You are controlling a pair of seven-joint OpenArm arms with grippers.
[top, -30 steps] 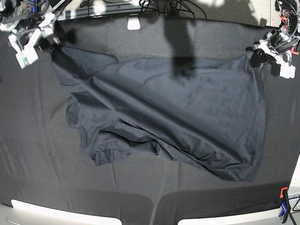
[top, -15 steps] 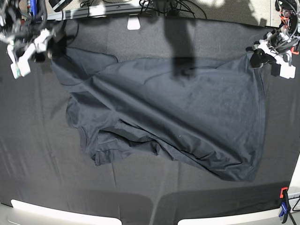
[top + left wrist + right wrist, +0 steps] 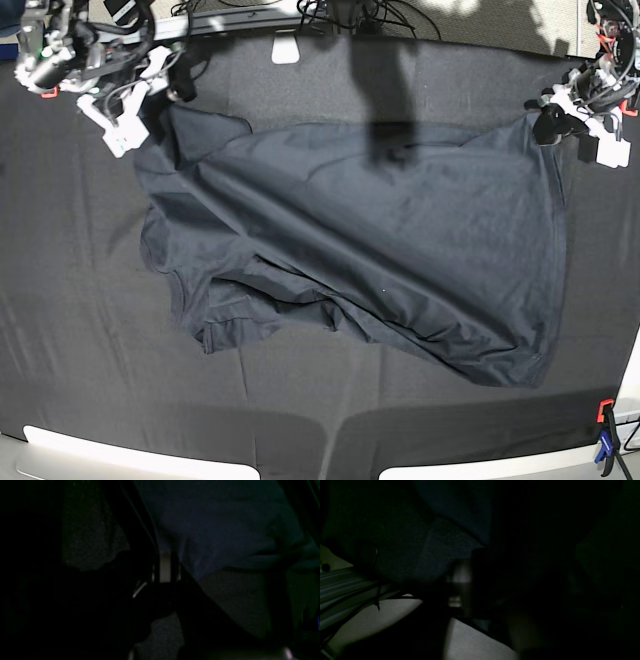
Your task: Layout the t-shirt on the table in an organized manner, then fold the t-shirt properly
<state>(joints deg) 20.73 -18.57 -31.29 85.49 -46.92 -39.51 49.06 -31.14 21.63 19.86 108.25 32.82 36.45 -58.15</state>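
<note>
The t-shirt [image 3: 370,240] is spread across the middle of the table [image 3: 70,330], wide and fairly flat toward the left gripper's side, bunched into folds and ridges along its near edge. No label, print or writing can be read on it in any view, and no container is seen on the table.

One far corner of the t-shirt is pinched by the left gripper [image 3: 547,122], which is pressed together on the cloth at the table's far edge. In the left wrist view a pale finger [image 3: 164,566] is seen against the bluish cloth [image 3: 220,522], though that view is very dark.

The opposite far corner of the t-shirt lies at the right gripper [image 3: 160,100], beside the table's other far corner. That gripper is partly open and closing, but whether cloth is caught in it cannot be told; the right wrist view is nearly black, with only a pale finger [image 3: 461,575] made out.

A small white block [image 3: 286,47] is seen at the table's far edge, and orange and blue clamps [image 3: 606,445] at its near corner on the left gripper's side.
</note>
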